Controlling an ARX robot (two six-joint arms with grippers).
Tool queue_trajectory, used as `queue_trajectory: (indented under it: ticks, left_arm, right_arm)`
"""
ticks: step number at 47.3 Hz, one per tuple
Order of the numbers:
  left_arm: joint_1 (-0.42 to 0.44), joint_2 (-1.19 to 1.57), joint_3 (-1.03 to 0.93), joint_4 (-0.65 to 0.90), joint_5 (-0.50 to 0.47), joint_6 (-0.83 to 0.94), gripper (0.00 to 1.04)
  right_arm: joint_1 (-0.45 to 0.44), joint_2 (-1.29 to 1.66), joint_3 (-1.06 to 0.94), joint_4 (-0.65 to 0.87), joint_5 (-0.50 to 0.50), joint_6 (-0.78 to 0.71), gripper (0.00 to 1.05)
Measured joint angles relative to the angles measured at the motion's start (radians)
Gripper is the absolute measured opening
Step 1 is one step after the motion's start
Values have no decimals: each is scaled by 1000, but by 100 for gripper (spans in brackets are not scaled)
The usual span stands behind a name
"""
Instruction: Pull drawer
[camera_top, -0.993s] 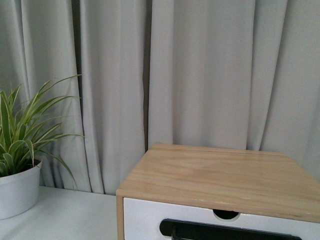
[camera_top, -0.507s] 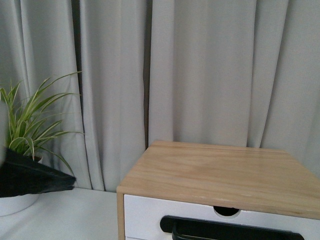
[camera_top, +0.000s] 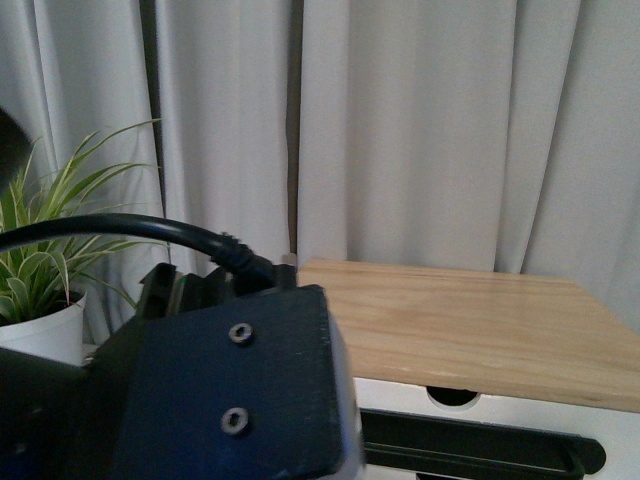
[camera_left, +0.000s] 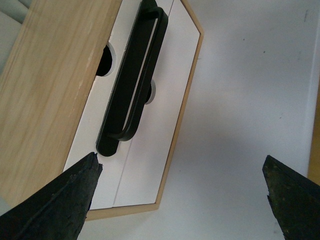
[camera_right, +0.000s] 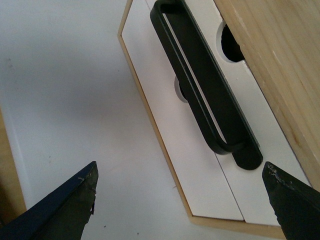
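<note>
The drawer (camera_left: 150, 60) has a white front, flush in the light wood cabinet frame. Its black bar handle (camera_left: 134, 80) runs across it, below a half-round notch (camera_left: 105, 62). My left gripper (camera_left: 180, 167) is open, hanging in front of the cabinet's lower corner, apart from the handle. In the right wrist view the same drawer (camera_right: 165, 85) and handle (camera_right: 202, 82) show, with my right gripper (camera_right: 180, 170) open off the other lower corner, touching nothing. In the front view the handle (camera_top: 480, 452) and notch (camera_top: 452, 397) show at the bottom.
The light wood cabinet top (camera_top: 470, 325) sits at right. My left arm's black body and cable (camera_top: 230, 390) fill the lower left of the front view. A potted plant (camera_top: 40, 270) stands at left, grey curtains behind. White tabletop (camera_left: 240, 100) lies under both grippers.
My left arm has risen into the front view, from a dark edge at the left half a second ago to filling the lower left and hiding the cabinet's left corner.
</note>
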Motion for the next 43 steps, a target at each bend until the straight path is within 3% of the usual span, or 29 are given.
queue_trajectory:
  ticks: [18,43]
  left_arm:
    - [-66,202,197,-59,-77,82,99]
    - [-70,340,267,-39,-121,91,99]
  right_arm:
    - [42,133,61,76,18,-32,96]
    - [75,268,106,147,32,-54,96]
